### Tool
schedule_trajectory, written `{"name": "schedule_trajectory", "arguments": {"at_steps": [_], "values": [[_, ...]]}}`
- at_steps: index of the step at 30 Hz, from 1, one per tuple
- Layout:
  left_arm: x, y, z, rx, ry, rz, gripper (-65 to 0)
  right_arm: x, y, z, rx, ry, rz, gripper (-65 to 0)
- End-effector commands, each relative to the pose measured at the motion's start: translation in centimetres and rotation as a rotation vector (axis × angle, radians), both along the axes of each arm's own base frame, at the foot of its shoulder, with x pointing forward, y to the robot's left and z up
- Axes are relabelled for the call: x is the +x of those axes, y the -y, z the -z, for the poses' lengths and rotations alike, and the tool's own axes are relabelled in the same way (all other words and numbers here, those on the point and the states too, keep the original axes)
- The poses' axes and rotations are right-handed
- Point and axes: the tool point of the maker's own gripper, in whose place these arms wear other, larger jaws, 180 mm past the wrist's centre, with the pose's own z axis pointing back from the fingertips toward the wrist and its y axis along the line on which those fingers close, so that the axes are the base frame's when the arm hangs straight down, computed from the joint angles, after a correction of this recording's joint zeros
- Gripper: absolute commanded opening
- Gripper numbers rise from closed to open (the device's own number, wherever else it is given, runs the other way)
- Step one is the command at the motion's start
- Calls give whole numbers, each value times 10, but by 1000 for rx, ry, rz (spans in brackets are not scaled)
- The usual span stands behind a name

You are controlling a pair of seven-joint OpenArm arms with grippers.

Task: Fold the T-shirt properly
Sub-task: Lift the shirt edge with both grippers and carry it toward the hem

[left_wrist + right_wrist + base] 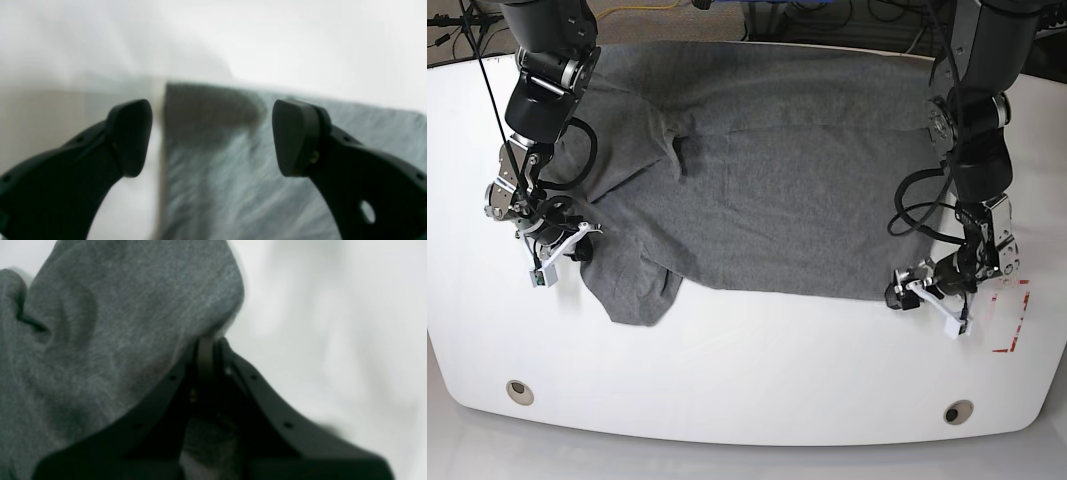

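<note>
Lying rumpled, soft heather-grey knit T-shirt, seemingly pinched in right jaws; left jaws spread, empty.

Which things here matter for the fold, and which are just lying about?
For the job:
- T-shirt, spread on the white table
- right gripper, shut on a bunch of T-shirt cloth
- left gripper, open at the T-shirt's edge

Lying about:
- red tape marks
- cables behind the table
</note>
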Motion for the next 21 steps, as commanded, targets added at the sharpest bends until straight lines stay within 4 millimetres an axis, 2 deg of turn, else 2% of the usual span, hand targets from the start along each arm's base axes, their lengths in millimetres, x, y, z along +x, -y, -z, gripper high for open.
{"name": "schedule_trajectory", "arguments": {"at_steps": [1,8,11,17,21], "values": [[9,3,-11,-3,16,11,-117,5,8,-8,-30,5,-4,-631],[10,23,-9,-27,15,34,-124,5,7,-8,-26,6,-5,-631],[11,23,-9,-30,20,28,-167,6,6,-9,-23,9,-4,-631],[11,20,-10,-28,23,24,-356,7,6,-9,-21,11,-4,-631],[11,20,-10,-28,22,24,-522,7,6,-9,-21,11,-4,-633]]}}
